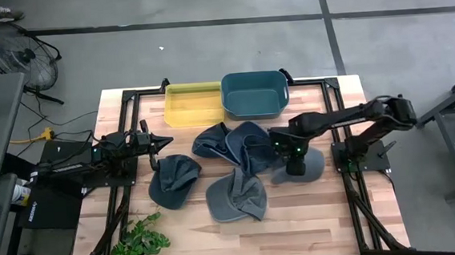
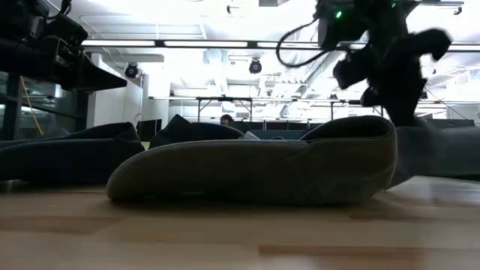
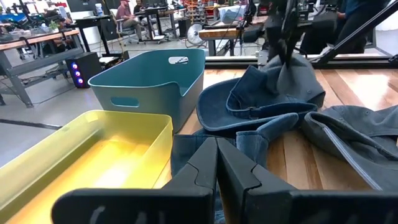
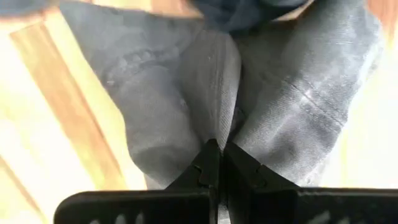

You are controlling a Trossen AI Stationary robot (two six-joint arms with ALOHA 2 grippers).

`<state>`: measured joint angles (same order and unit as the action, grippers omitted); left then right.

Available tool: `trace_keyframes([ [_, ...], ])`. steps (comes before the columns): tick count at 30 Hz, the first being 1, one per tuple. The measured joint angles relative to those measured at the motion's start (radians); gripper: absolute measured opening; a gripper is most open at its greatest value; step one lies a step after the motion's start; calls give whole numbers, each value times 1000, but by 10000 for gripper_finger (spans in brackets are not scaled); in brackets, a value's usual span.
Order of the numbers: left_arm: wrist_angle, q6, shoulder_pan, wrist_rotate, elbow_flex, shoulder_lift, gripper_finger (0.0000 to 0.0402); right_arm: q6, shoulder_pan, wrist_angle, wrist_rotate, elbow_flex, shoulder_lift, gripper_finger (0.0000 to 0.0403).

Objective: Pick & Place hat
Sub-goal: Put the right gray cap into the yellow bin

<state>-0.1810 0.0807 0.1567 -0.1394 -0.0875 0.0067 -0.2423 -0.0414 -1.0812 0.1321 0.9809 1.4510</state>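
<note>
From above, my right claw (image 1: 295,168) stood pinched on the grey fabric cap (image 1: 309,163) near the right edge of the wooden desk (image 1: 314,218), other dark caps (image 1: 230,163) heaped toward the middle. My left claw (image 1: 164,140) hung closed and empty by the left edge. At desk height, a soft grey cap (image 2: 255,169) filled the foreground. My left wrist saw the yellow plastic bin (image 3: 87,162) beside the teal plastic bin (image 3: 152,84). My right wrist showed grey cloth (image 4: 280,99) gathered between my fingertips (image 4: 208,165).
</note>
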Motion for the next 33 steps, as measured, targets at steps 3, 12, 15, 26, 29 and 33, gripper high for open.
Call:
trace_keyframes([
  [3,0,0,0,0,0,0,1,-55,25,-28,0,1,-54,1],
  [12,0,0,0,0,0,0,1,-220,101,-77,-45,1,-216,0],
  [15,4,30,0,-5,0,0,1,-266,124,-86,-64,1,-257,0],
  [26,12,70,0,-2,1,0,1,-325,156,-89,-85,1,-310,0],
  [29,13,65,0,-1,1,0,1,-322,156,-77,-90,1,-310,0],
  [33,18,-48,0,32,2,0,1,-317,156,-73,-93,1,-309,0],
])
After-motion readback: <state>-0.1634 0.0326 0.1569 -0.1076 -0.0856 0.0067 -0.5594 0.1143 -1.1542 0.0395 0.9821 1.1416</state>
